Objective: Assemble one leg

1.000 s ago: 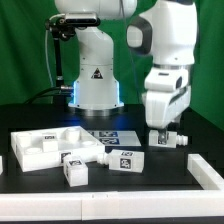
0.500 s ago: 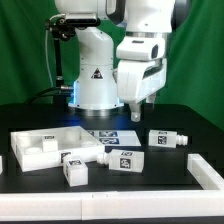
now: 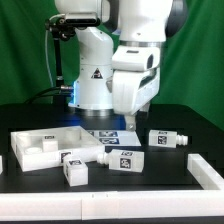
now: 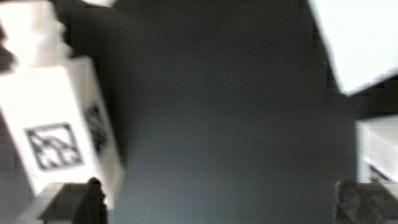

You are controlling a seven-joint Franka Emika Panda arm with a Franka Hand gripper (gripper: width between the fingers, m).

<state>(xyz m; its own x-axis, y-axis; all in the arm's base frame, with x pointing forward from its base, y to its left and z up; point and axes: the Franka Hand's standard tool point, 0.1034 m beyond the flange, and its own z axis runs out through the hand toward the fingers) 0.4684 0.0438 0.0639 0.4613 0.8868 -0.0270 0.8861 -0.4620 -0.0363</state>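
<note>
Three white legs with black-and-white tags lie on the black table in the exterior view: one (image 3: 166,138) at the right, one (image 3: 122,158) in the middle front, one (image 3: 75,167) to its left. My gripper (image 3: 130,118) hangs low over the table behind the middle leg, apart from all three. In the wrist view the gripper (image 4: 222,205) is open, with only dark table between its fingertips (image 4: 79,202). A tagged leg (image 4: 54,120) lies beside one finger, outside the jaws.
The large flat white panel (image 3: 40,148) lies at the exterior view's left. The marker board (image 3: 104,135) lies under the arm near the robot base (image 3: 95,85). A white part (image 3: 205,170) sits at the front right edge. A low white rim (image 3: 60,208) borders the table front.
My gripper has moved from above the right-hand leg toward the exterior view's left, now over the table's middle. The legs have not moved.
</note>
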